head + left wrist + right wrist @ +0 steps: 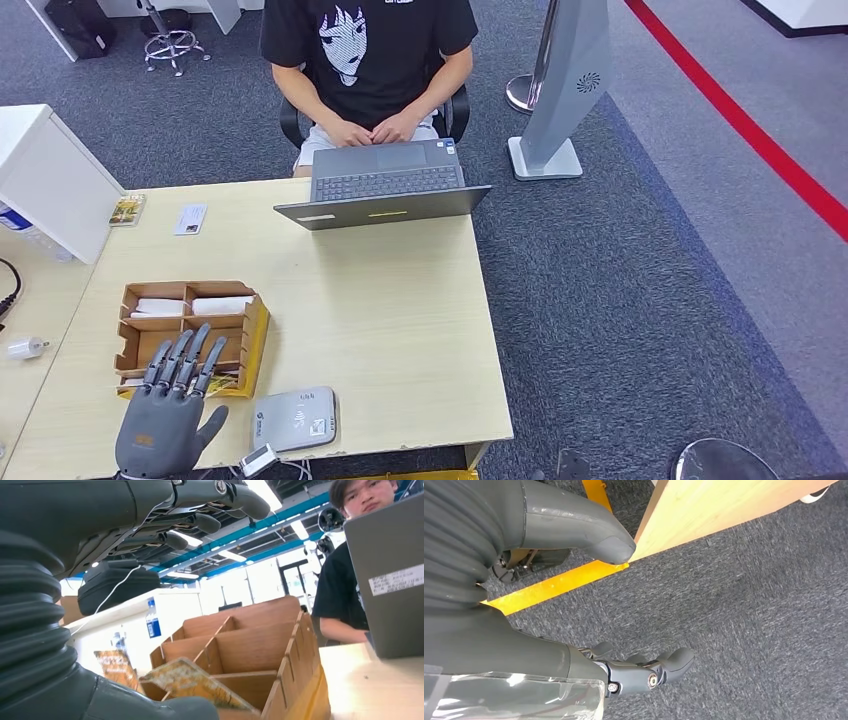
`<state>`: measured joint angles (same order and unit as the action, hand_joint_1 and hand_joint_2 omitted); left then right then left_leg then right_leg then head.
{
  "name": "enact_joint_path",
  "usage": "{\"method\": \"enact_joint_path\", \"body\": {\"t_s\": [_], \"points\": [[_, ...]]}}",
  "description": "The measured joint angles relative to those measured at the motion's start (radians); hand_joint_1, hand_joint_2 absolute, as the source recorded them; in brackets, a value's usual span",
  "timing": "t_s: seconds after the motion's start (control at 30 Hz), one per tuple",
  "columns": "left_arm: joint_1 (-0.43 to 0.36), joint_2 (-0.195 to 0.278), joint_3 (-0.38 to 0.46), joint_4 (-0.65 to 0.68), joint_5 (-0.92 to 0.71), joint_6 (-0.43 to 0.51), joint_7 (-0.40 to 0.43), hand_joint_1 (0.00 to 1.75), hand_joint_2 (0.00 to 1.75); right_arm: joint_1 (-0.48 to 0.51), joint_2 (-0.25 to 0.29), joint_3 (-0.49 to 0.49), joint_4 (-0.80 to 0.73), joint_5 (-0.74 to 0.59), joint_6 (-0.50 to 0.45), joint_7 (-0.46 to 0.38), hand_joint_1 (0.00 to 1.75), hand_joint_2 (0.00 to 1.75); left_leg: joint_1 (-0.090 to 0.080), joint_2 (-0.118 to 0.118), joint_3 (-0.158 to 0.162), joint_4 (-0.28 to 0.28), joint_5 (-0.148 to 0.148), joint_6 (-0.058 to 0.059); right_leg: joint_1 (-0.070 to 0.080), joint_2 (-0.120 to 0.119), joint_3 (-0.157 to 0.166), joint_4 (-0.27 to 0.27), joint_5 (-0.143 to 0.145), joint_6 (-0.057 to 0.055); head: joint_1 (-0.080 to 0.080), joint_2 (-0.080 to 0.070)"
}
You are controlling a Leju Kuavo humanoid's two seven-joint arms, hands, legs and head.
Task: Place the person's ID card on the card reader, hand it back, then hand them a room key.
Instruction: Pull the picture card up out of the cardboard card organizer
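My left hand (pixel 165 410) hovers over the front end of a wooden compartment box (pixel 150 335), fingers stretched forward and apart, holding nothing. In the left wrist view the fingers (pixel 200 522) reach above the box (pixel 250 645), and a patterned card (pixel 195 682) leans in its nearest compartment. White cards (pixel 222 305) lie in the box's far compartments. The grey-white card reader (pixel 295 418) lies just right of my hand, near the table's front edge. A small white card (pixel 190 218) lies at the far left of the table. My right hand (pixel 539 650) hangs beside the table over the carpet, empty, fingers loosely apart.
A person (pixel 365 60) sits behind an open laptop (pixel 385 185) at the table's far edge, hands together in the lap. A patterned card (pixel 127 209) lies beside a white cabinet (pixel 45 180). A small connector (pixel 258 460) sits by the reader. A grey stand (pixel 560 90) rises at the right.
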<state>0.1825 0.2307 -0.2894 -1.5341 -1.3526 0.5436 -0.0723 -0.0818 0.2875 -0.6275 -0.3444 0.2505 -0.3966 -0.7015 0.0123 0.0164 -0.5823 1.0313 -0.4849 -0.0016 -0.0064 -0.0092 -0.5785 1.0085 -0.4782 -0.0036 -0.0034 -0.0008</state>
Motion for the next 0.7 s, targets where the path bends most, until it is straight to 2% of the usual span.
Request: {"method": "enact_joint_path", "body": {"t_s": [0.33, 0.7], "points": [[0.039, 0.021, 0.052, 0.051, 0.000, 0.025, 0.009, 0.00, 1.75, -0.001, -0.002, 0.000, 0.006, -0.002, 0.003, 0.000, 0.00, 1.75, 0.000, 0.000, 0.000, 0.000, 0.000, 0.000, 0.000, 0.000, 0.000, 0.000, 0.000, 0.000, 0.000, 0.000], [0.042, 0.024, 0.117, 0.077, -0.002, 0.059, 0.007, 0.00, 1.75, -0.003, -0.003, 0.003, 0.011, -0.001, 0.003, 0.000, 0.00, 1.75, 0.000, 0.000, 0.000, 0.000, 0.000, 0.000, 0.000, 0.000, 0.000, 0.000, 0.000, 0.000, 0.000, 0.000]]}}
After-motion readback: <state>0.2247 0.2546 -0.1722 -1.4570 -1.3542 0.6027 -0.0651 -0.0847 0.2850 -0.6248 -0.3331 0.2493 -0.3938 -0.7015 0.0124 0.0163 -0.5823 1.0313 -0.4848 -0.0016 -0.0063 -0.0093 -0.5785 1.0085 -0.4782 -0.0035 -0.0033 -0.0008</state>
